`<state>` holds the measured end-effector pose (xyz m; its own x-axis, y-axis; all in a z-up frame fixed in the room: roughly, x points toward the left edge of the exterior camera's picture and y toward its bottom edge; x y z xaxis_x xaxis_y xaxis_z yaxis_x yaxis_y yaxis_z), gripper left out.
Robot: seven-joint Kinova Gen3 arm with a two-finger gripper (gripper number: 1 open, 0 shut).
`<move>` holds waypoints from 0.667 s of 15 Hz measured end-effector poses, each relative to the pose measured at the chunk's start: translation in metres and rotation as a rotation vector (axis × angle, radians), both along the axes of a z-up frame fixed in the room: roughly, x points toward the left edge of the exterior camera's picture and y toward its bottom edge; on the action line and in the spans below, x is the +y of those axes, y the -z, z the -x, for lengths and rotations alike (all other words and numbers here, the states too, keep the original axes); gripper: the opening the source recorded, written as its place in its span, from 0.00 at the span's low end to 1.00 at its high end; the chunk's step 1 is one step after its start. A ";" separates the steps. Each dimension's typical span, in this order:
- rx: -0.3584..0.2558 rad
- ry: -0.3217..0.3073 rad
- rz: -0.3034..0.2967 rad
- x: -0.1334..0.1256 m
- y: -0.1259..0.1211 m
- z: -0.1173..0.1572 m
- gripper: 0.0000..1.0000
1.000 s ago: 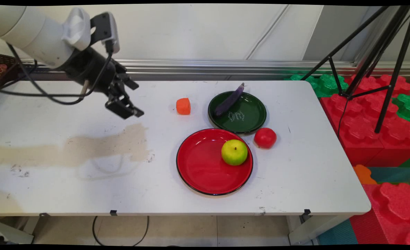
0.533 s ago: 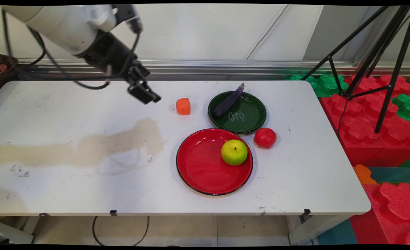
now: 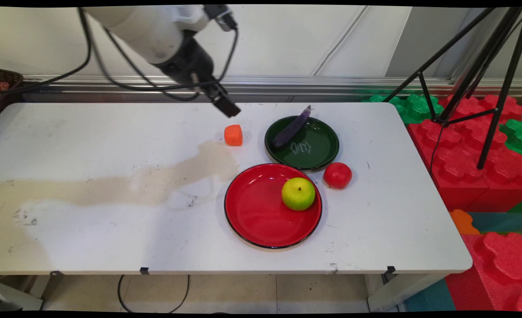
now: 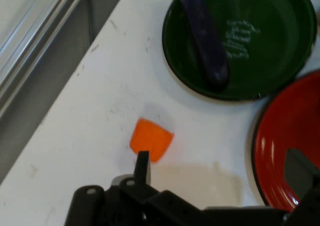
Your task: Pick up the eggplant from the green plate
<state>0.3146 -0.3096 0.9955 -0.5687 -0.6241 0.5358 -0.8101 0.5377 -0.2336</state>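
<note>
My gripper (image 3: 226,107) hangs over the table's far side, just above and left of an orange carrot piece (image 3: 233,134). In the hand view the carrot piece (image 4: 151,138) lies right before the left fingertip (image 4: 142,159), and my gripper (image 4: 220,167) is open with nothing in it. A dark green plate (image 3: 327,150) to the right holds a purple eggplant (image 3: 293,127). A red plate (image 3: 254,210) nearer the front carries a green apple (image 3: 298,193). A red tomato (image 3: 337,175) rests on the table to the right of the red plate.
A black tripod (image 3: 486,84) stands right of the table over red and green foam blocks (image 3: 473,150). A dark basket (image 3: 0,86) sits at the far left edge. A metal rail (image 3: 287,84) runs along the wall behind the table.
The arm has swung right and toward the far side, bringing the gripper from the left part of the table to just above the carrot piece. Nothing on the table moved.
</note>
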 end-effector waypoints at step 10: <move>0.020 -0.086 0.011 -0.082 0.055 0.046 1.00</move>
